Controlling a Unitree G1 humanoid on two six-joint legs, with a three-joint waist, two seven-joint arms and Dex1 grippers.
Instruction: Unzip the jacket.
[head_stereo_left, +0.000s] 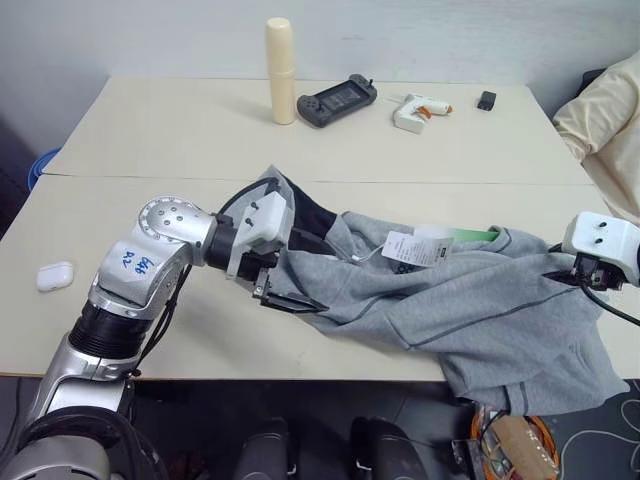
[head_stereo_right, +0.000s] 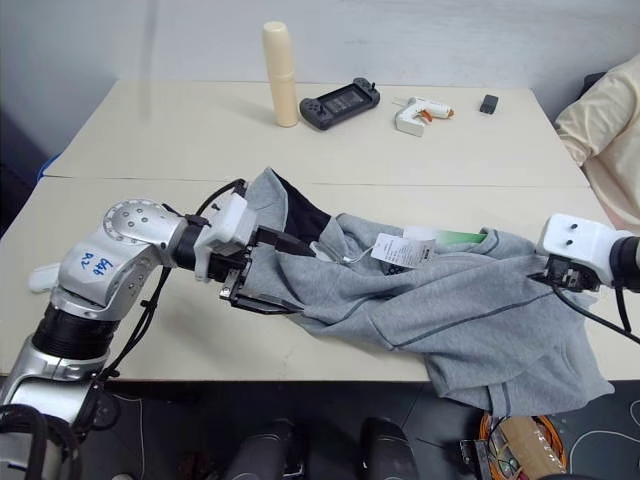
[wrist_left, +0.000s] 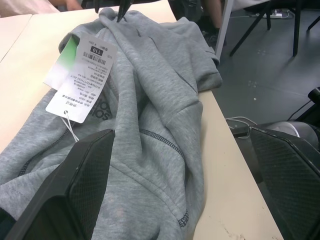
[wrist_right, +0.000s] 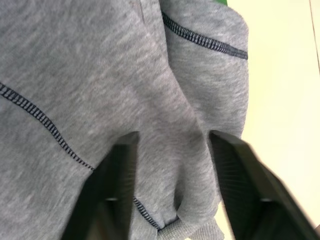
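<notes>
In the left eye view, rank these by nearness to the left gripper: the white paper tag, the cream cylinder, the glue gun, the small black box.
From the left gripper:
1. White paper tag, on the jacket, just to its right.
2. Cream cylinder, upright at the table's far edge.
3. Glue gun, far side, further right.
4. Small black box, far right corner.

— What's at the far side of the table (head_stereo_left: 150, 130)?
— A tall cream bottle (head_stereo_left: 281, 71), upright. Near it lie a dark handheld game console (head_stereo_left: 337, 101), a white glue gun (head_stereo_left: 418, 111) and a small black box (head_stereo_left: 486, 100).
— And nearer?
— A white earbud case (head_stereo_left: 55, 276), near the left edge. A person's cream sleeve (head_stereo_left: 608, 125) shows at right.
</notes>
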